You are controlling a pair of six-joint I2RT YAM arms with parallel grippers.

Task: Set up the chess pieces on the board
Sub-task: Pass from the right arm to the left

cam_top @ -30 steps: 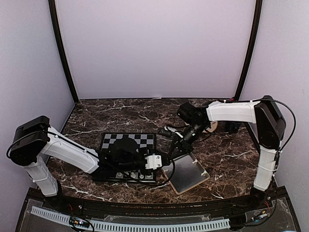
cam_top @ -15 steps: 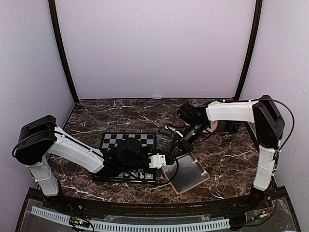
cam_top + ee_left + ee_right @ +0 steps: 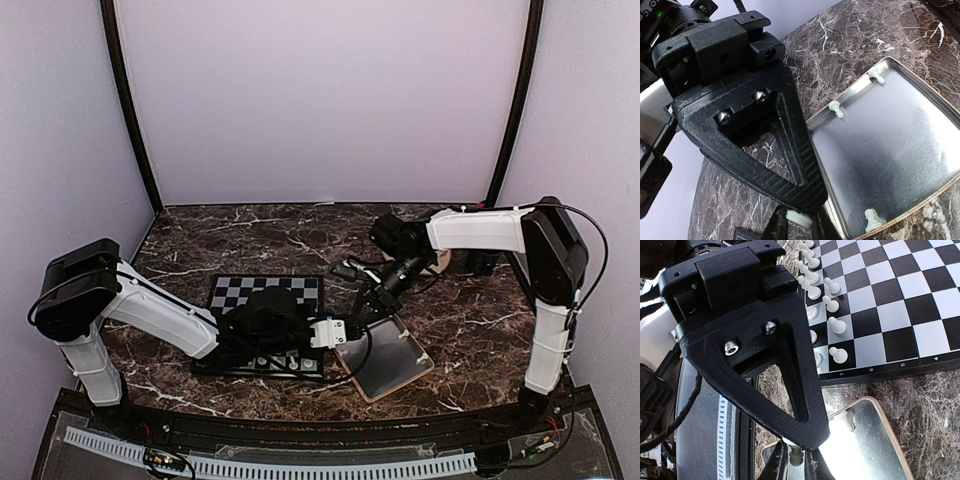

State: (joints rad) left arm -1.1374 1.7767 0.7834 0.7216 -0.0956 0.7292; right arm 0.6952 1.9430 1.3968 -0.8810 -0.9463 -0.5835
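The board (image 3: 875, 305) edge reads 7, 6, 5, 4; left gripper (image 3: 799, 221) and right gripper (image 3: 796, 457) both pinch the same chess piece (image 3: 801, 217) (beside the tray (image 3: 900, 150)).

The flat black-and-light checkered chessboard (image 3: 900, 305) lies level. Tiny cream plastic chess pieces (image 3: 839, 326) stand upright along its two edge rows. A few others rest off it.

Top view: soft, even overhead light, with no hard shadows. The dark counter (image 3: 200, 240) reads dim, and the frame posts (image 3: 128, 110) bow near the edges.
Left wrist view: tray (image 3: 890, 145) shows a mild grey sheen, shadowed toward its lower middle.
Right wrist view: tray blown out to white glare. The board (image 3: 900, 300) is bright and sharp.
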